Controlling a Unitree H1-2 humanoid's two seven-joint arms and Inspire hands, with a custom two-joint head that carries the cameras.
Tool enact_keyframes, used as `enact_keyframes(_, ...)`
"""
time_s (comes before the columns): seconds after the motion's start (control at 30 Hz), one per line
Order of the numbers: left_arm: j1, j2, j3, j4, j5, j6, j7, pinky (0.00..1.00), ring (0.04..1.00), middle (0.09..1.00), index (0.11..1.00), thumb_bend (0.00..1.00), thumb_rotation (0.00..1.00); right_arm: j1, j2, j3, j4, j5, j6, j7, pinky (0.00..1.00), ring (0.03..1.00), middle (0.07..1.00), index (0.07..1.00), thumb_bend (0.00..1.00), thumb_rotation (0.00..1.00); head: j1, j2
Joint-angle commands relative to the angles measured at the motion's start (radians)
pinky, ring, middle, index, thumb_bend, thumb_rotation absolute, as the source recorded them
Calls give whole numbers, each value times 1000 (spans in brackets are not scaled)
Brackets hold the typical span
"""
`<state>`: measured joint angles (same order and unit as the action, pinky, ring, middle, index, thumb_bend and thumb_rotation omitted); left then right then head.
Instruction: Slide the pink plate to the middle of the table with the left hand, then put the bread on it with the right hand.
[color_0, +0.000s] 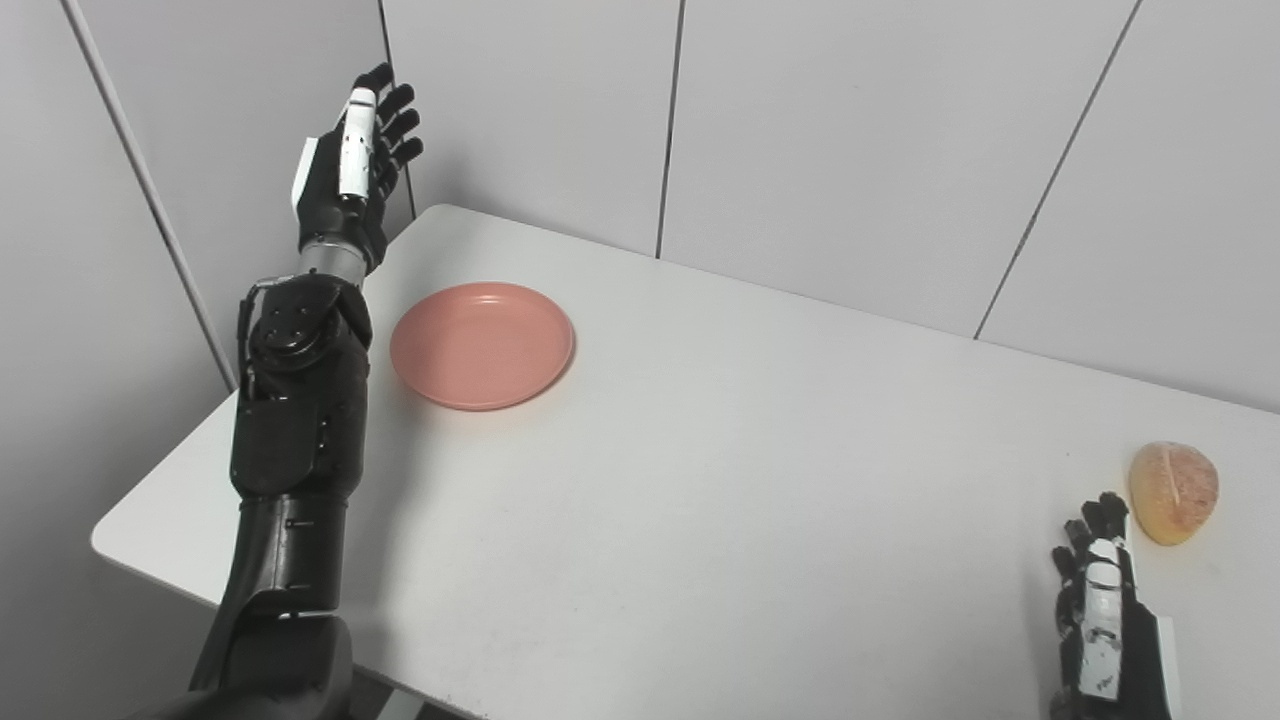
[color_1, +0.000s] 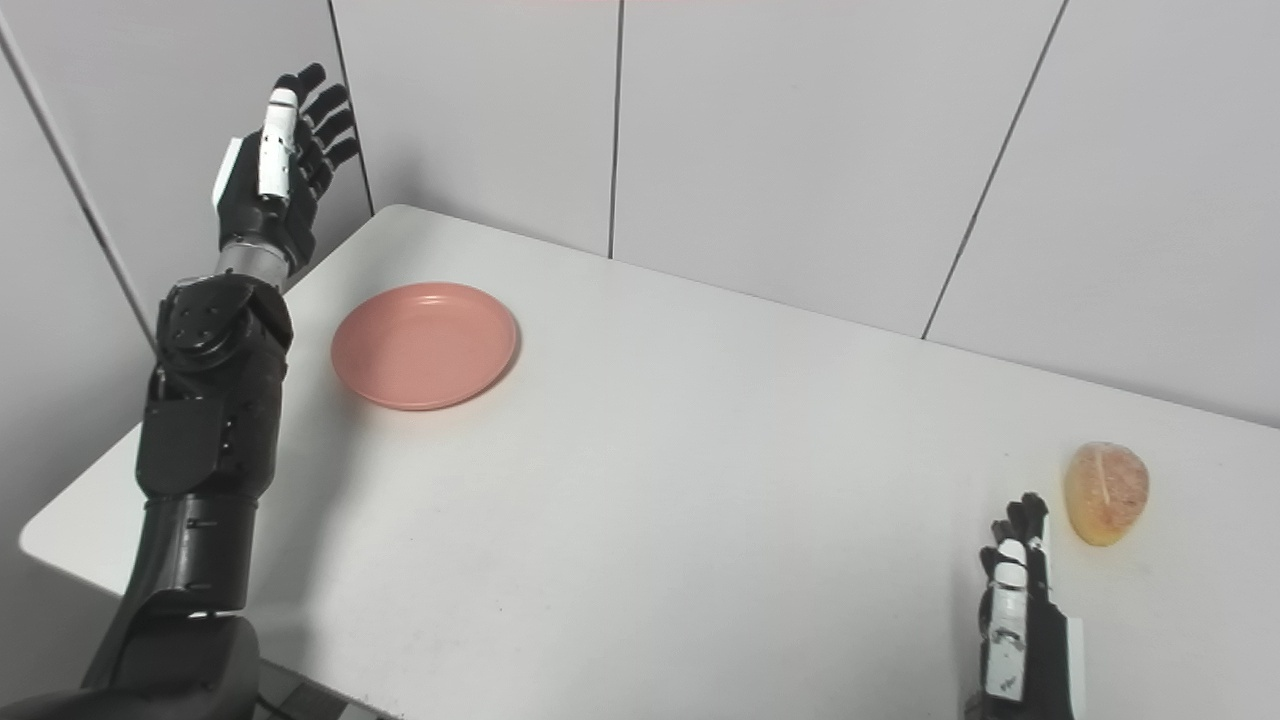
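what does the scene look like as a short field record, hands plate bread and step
left hand: open, raised past the table's far left corner, holding nothing
right hand: open, low by the near right edge
pink plate: empty, far left of the white table
bread: far right, just beyond the right hand
step: plate not yet slid

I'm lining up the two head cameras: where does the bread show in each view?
Left eye view: the bread lies on the table at the far right, just beyond the right hand.
Right eye view: the bread sits a little further left, still at the right side.
Shared landmark: the pink plate, upper left in both.
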<state>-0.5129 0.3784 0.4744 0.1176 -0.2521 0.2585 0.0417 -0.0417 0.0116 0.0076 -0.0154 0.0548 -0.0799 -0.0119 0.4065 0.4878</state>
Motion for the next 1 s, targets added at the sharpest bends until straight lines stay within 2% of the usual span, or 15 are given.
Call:
enact_keyframes(0.0,-26,34,6,-11,-7,-38,6,900,892,890,883,396,1000,22,-10,-1,16,0,-36,16,1000,1000,1000,1000,135,1000,1,0)
enact_keyframes(0.57,10,58,14,77,-32,-73,-6,905,917,909,896,408,1000,17,-8,-4,15,22,-30,16,1000,1000,1000,1000,107,1000,6,3)
enact_keyframes(0.97,6,71,26,210,-57,-124,1,887,899,896,883,385,1000,15,-5,-10,15,18,-28,9,1000,1000,1000,1000,114,1000,13,7)
